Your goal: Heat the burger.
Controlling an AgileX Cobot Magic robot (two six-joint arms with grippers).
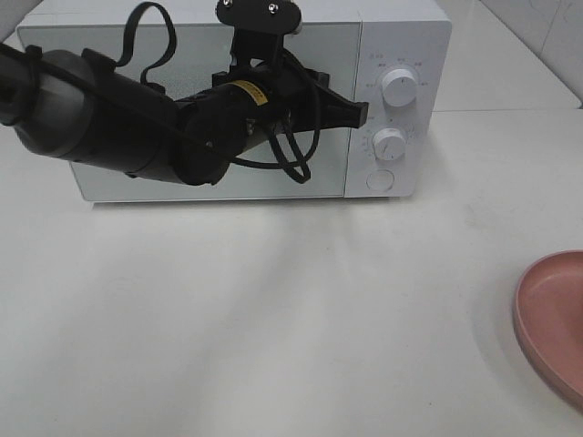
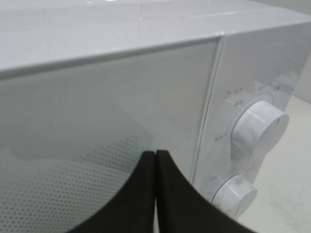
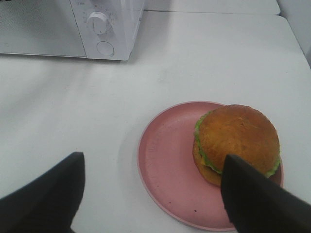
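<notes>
The burger (image 3: 238, 141), golden-brown bun with green lettuce, sits on the right side of a pink plate (image 3: 163, 160) in the right wrist view. My right gripper (image 3: 153, 204) is open and empty above the plate, one finger beside the burger. The high view shows only the plate's edge (image 1: 551, 319); the burger is out of view there. My left gripper (image 1: 360, 114) is shut and empty at the right edge of the closed door of the white microwave (image 1: 401, 41). In the left wrist view its fingers (image 2: 146, 194) press together in front of the door (image 2: 97, 121).
The microwave's control panel has an upper dial (image 1: 399, 87), a lower dial (image 1: 389, 143) and a round button (image 1: 380, 179). Both dials also show in the left wrist view (image 2: 257, 126). The white table (image 1: 273, 319) stretches in front.
</notes>
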